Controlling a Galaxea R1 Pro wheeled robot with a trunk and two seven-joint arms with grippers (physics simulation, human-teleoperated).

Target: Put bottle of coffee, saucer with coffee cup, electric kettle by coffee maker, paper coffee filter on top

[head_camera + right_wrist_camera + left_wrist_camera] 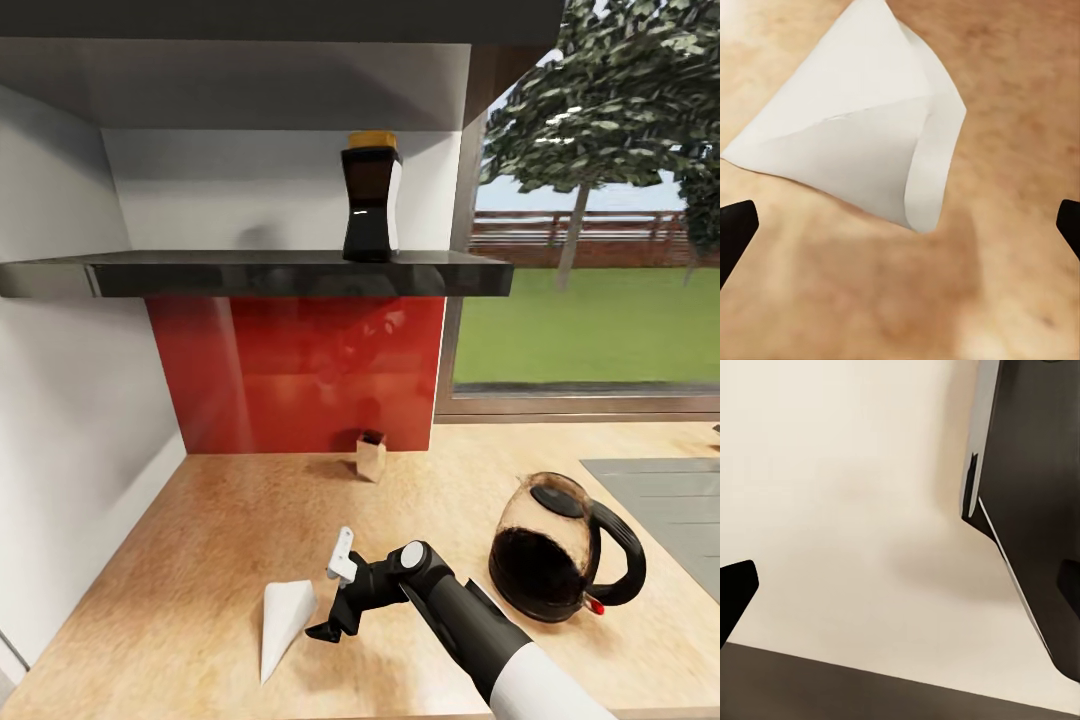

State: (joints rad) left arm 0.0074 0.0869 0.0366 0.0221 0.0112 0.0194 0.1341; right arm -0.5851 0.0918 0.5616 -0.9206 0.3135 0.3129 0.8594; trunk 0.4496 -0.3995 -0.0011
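Evidently hovered, right gripper point(338, 598) wide open and empty, just beside the filter point(283, 620) lying flat on the countertop point(200, 520). Judged light, flimsy, easily crushed; best pinched gently at the open rim. Left gripper point(900, 585) open too, holding nothing.

Bare kitchen countertop point(200, 520) lies open around the paper coffee filter point(283, 622), the electric kettle point(555, 562) well apart.
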